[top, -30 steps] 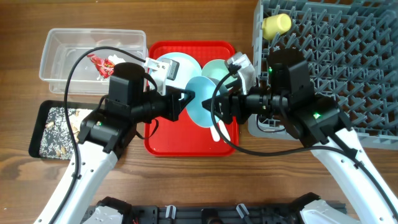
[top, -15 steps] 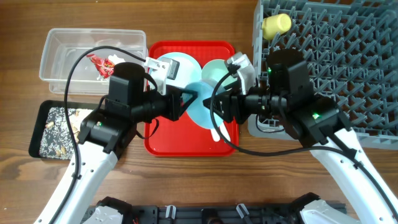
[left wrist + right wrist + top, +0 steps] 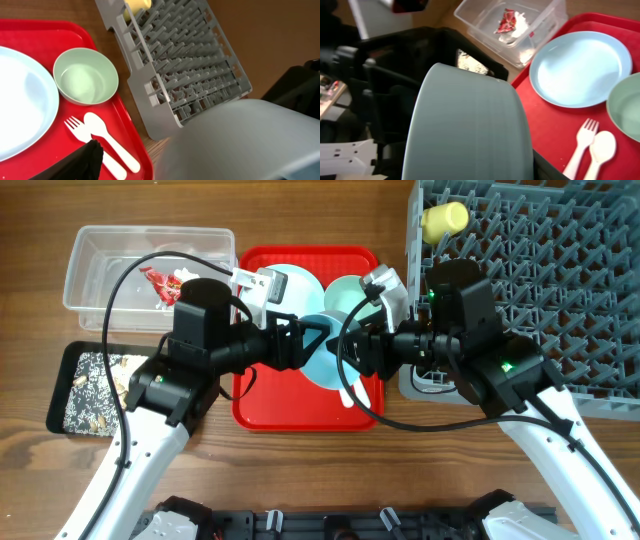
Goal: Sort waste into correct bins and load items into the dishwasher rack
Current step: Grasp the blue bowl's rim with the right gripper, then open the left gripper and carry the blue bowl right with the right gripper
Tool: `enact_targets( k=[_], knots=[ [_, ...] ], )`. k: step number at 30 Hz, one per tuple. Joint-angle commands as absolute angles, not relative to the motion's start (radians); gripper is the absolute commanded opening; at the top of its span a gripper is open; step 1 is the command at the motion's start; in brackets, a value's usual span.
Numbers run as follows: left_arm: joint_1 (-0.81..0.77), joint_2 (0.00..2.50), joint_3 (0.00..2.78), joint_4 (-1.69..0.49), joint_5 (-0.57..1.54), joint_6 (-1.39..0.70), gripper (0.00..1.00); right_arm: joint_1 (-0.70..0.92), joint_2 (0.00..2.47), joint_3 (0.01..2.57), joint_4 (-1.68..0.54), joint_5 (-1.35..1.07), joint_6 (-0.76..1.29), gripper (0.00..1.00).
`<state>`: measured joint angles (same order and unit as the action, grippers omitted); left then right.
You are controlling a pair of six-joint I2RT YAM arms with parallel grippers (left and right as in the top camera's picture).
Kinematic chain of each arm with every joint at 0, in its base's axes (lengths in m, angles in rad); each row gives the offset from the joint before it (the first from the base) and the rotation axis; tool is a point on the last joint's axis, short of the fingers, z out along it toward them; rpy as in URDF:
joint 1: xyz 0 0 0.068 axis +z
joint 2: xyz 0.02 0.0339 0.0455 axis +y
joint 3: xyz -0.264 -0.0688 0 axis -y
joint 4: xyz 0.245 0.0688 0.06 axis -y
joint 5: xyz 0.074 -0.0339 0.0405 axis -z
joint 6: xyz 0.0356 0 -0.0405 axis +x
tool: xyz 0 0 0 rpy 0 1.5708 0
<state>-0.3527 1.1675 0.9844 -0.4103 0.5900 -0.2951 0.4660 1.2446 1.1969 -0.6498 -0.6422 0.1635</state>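
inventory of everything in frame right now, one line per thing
dishwasher rack: 1, grey, right side of table
cup: 1, yellow, in rack's far-left corner
red tray: 1, red, centre
plate: 1, pale blue, on red tray
resting bowl: 1, pale blue-green, on red tray
lifted bowl: 1, pale blue-green, in air between grippers
fork: 1, white, on red tray
spoon: 1, white, beside fork
tub: 1, clear, far left
wrapper: 1, red-and-white, in tub
black tray: 1, black, near left
food scraps: brownish-white, in black tray
table: 1, brown wood
left gripper: black, jaws open
right gripper: black, jaws on lifted bowl
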Motion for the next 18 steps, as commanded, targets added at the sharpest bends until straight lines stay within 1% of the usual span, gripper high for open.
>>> enact_targets(
  k=[1,5,14,18],
  knots=[
    [-0.355,1.135,0.980,-0.384,0.598,-0.297,0.77,0.470,1.253,1.196,-0.647,-0.520,0.169,0.41],
    [-0.352,1.087,0.980,-0.362,0.593,-0.297,0.80,0.470,1.253,1.196,-0.646,-0.406,0.194,0.40],
    [-0.270,0.994,0.980,-0.398,0.593,-0.296,0.81,0.470,1.252,1.215,-0.649,-0.054,0.244,0.41],
    [-0.248,0.984,0.980,-0.429,0.593,-0.296,0.81,0.470,1.250,1.253,-0.693,0.205,0.247,0.41]
  ],
)
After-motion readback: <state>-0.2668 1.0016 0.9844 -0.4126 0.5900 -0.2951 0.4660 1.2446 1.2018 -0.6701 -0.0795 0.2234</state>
